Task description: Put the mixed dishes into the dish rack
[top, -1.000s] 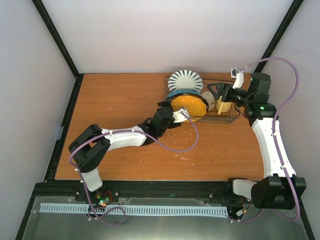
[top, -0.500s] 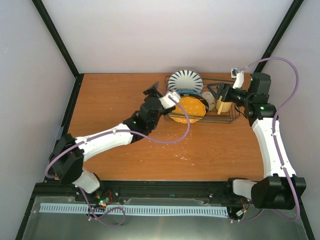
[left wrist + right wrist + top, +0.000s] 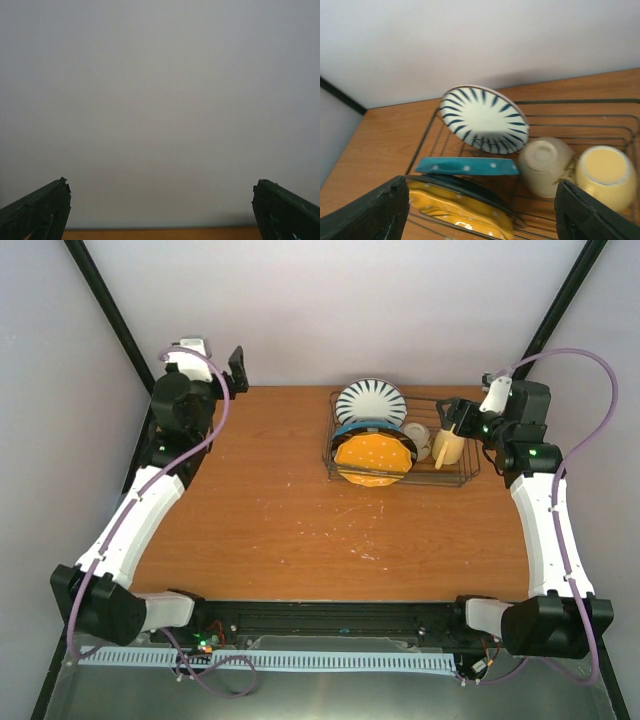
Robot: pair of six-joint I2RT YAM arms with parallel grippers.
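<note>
From above, all six dishes sit in the dark thin-wire dish rack (image 3: 470,476) at the far right of the wooden table (image 3: 260,510). The white plate with dark radial stripes (image 3: 371,402), the teal plate (image 3: 350,429), the black plate and the orange-yellow plate (image 3: 373,456) stand on edge, with the small white bowl (image 3: 416,436) and the pale yellow mug (image 3: 448,447) beside them. The right gripper (image 3: 452,416) hovers well above the mug, clear of it and the rack. The left gripper (image 3: 228,372) hangs at the far left corner, well apart. In the left wrist view its fingers (image 3: 40,210) are spread wide, with only blank wall between them. In the right wrist view the fingers (image 3: 375,212) are wide too and hold nothing. The leaning plates might slide if the rack is jolted. No brand, label or writing is readable.
</note>
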